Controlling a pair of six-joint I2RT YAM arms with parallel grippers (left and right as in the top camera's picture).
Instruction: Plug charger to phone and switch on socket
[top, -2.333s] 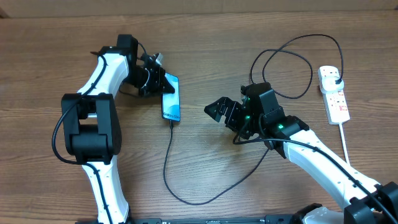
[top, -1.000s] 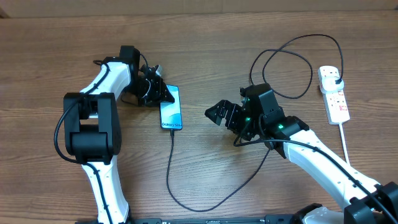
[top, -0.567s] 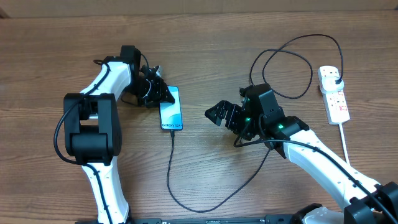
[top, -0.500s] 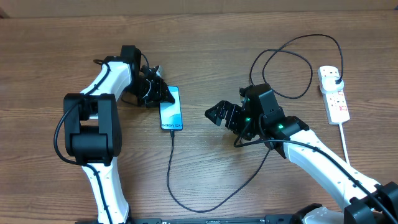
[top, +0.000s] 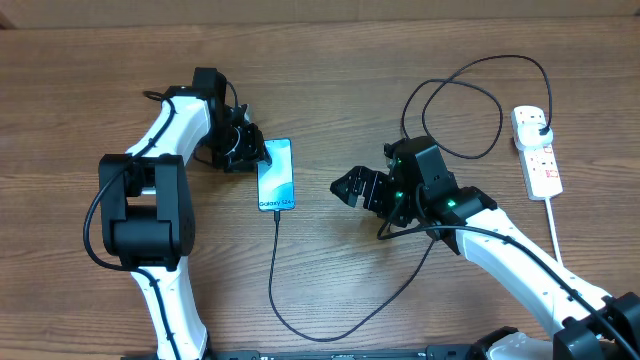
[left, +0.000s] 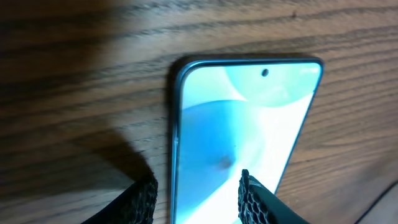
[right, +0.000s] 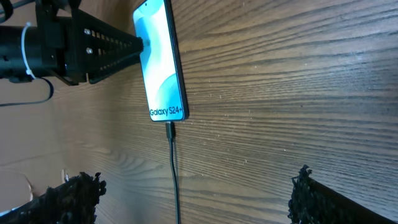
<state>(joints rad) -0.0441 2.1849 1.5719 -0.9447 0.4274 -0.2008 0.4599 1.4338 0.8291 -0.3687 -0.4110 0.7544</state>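
**Charger in the phone, both pincers open**

We see the phone (top: 276, 174) flat on the desk (top: 330, 80), its screen lit. The charger (top: 271, 280) is plugged into the end bearing the small text. Its other end sits in the socket (top: 543, 165) at the far right. Our left pincer (left: 198, 196) is open, straddling one long edge of the phone. Our right pincer (top: 340, 187) gapes wide and empty, near the phone.

The table (top: 330, 60) was marked by brown wood grain. The phone (top: 276, 175) was framed in black, its screen washed in pale blue and white swirls, with dark lettering at one end. The charger (right: 173, 168) was black. The socket (top: 537, 152) was white with red markings, its cord (top: 554, 228) white. The arms (top: 165, 115) were white with black joints; the fingers (left: 254, 200) were black and mesh-patterned.
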